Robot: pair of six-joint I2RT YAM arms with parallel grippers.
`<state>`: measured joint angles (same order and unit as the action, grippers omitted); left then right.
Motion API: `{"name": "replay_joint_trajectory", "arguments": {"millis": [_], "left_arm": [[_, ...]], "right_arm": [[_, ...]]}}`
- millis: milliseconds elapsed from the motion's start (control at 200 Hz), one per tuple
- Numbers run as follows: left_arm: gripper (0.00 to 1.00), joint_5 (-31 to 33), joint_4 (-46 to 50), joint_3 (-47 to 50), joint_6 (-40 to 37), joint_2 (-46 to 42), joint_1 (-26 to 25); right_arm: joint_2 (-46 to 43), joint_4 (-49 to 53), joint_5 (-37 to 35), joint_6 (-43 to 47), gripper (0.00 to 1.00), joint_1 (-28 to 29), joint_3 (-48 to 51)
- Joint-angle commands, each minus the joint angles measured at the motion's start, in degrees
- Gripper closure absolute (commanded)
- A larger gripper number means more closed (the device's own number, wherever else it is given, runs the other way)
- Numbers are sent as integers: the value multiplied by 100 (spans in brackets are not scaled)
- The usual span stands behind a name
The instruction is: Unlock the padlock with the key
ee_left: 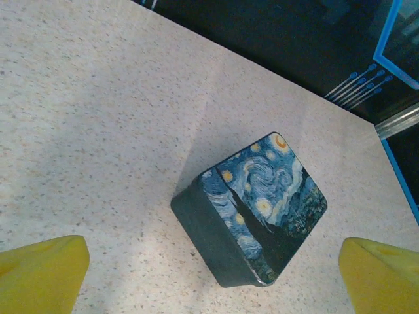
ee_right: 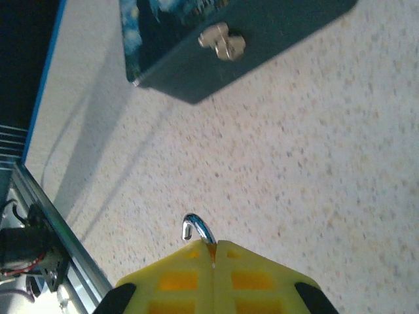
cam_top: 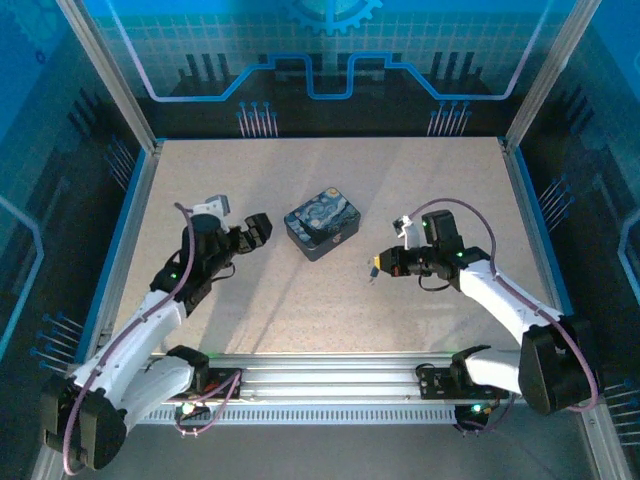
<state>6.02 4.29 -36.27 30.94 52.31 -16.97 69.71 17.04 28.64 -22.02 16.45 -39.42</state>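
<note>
the right claw (ee_right: pixel 213 247) is pressed together on the padlock (ee_right: pixel 197 228), silvery loop poking out, at 4 o'clock from the box (cam_top: pixel 322 222). the left claw (cam_top: pixel 262 230) is spread at the box's 9 o'clock.

The box (cam_top: pixel 322 222) sits on the table (cam_top: pixel 250 320). The left gripper (cam_top: pixel 262 230) lies just left of the box. The right gripper (cam_top: pixel 376 266), to the box's right and nearer, pinches the padlock (ee_right: pixel 198 229) and faces the box's latch (ee_right: pixel 222 42).
</note>
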Motion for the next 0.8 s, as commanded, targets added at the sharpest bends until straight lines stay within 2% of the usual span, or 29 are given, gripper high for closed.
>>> {"name": "replay_joint_trajectory", "arguments": {"millis": [0, 360, 795], "left_arm": [[1, 381, -36, 120, -252, -185, 80], [1, 374, -8, 129, -408, -121, 97], [1, 391, -77, 43, -404, 173, 98]], "right_arm": [[110, 710, -38, 158, 97, 48, -149], [1280, 534, -294, 208, 97, 242, -397], [2168, 227, -393, 183, 96, 333, -598]]}}
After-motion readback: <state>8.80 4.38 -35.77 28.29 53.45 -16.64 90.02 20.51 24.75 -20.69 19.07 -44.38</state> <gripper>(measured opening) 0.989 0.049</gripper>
